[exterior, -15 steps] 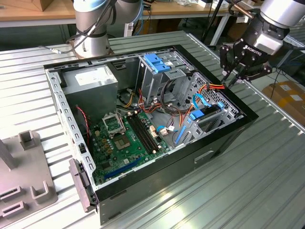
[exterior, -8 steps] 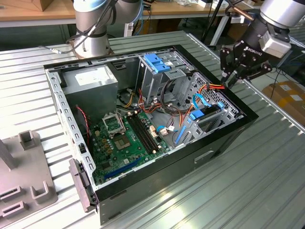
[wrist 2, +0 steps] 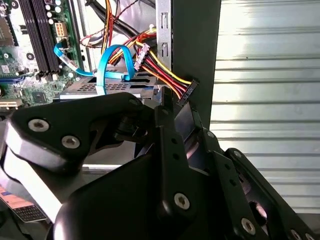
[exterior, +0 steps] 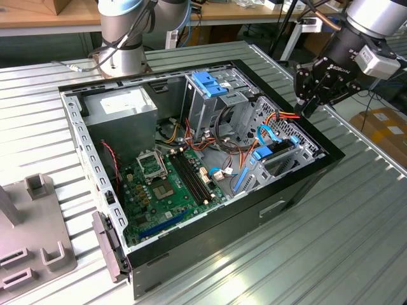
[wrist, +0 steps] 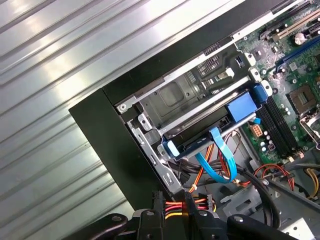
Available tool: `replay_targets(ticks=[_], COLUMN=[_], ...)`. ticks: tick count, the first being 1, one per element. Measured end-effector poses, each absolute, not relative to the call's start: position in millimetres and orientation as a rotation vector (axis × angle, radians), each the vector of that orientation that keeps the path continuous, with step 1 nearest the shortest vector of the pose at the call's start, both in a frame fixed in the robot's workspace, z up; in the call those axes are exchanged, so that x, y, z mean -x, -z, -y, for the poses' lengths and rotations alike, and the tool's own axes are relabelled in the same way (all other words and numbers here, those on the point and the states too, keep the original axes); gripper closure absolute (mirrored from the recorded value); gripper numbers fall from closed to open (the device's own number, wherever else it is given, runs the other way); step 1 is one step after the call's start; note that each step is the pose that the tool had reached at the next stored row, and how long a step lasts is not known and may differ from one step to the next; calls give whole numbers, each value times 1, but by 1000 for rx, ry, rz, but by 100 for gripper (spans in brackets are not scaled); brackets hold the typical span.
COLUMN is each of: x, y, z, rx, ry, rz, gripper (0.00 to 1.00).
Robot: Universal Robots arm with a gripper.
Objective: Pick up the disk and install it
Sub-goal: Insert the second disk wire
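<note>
Hovers with the gripper (exterior: 306, 107) just above the computer case (exterior: 254, 216), at the corner on the exterior view's right. The black power plug (wrist 2: 187, 92) lies on the case edge just by the fingers (wrist 2: 165, 145) drawn narrow, red and yellow wires (wrist 2: 160, 75) trailing back into the case. Finds the disk (wrist: 205, 127) lying flat in the low bay inside that same corner of the case, blue rails along its sides, 1 light-blue data cable (wrist: 220, 155) looping over it. Looks seated there. Tilts the wrist steeply down toward the case interior, reaching in from beyond the case wall, above the ribbed table (exterior: 331, 254).
</note>
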State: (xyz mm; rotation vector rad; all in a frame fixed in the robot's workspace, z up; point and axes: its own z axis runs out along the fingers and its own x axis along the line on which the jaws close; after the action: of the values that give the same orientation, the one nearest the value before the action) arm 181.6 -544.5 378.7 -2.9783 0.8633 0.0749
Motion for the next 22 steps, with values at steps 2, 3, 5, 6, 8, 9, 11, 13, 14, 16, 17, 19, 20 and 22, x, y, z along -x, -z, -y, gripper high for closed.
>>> replay_targets(ticks=[2,3,5,6,8,9,11,13,14,16,17,19,20,22], x=[-183,-184,-186,-187,-189,-189,-189,-189,-189,-189,-188,-187,-185,-182], y=[-379,-379,-378,-378,-378,-378,-378,-377,-376,-376,-376,-375,-375,-374], z=[545,545,545,545,544,544,544,544,544,544,544,544,544,544], rx=[2978,2974,2965,2962,2957,2957,2958,2956,2956,2957,2957,2951,2944,2942], ry=[-75,-75,-74,-74,-73,-73,-73,-61,-50,-35,-31,4,39,47], rz=[-866,-879,-906,-916,-929,-929,-929,-928,-928,-928,-928,-925,-922,-921], gripper=[70,70,70,70,70,70,70,70,70,70,70,70,70,70])
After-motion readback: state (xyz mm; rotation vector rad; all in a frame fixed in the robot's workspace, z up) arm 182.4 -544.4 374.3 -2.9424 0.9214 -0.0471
